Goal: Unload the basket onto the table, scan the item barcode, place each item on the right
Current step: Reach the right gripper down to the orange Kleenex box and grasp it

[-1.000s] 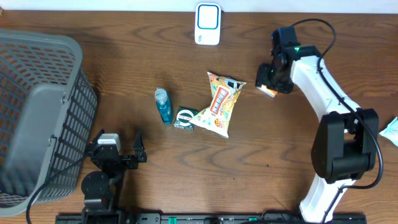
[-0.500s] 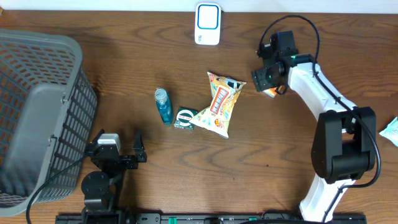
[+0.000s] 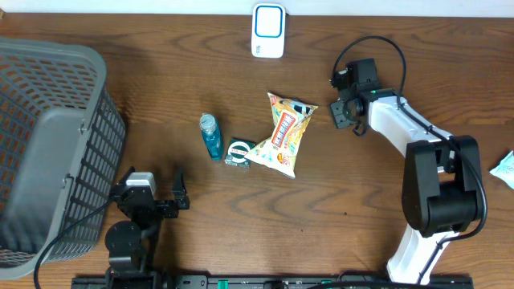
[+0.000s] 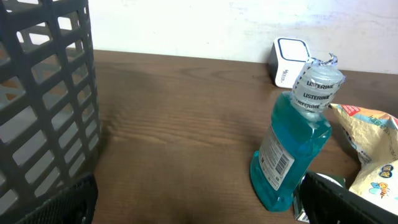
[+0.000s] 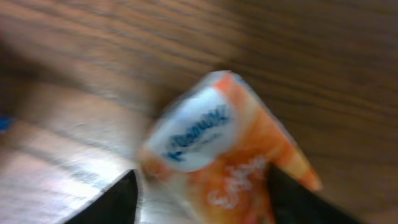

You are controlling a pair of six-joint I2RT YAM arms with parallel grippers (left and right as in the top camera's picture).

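the small orange soft tissue pack lies between the right gripper fingers, at 2 o'clock on the brown wooden table; blur hides whether it's grasped. the left gripper is released, spread wide.

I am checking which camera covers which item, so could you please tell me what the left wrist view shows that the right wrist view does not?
Only the left wrist view shows the grey basket, the blue mouthwash bottle, the white scanner at the back and part of a snack bag. Only the right wrist view shows an orange tissue pack, blurred and close to the camera. Both views show the wooden table.
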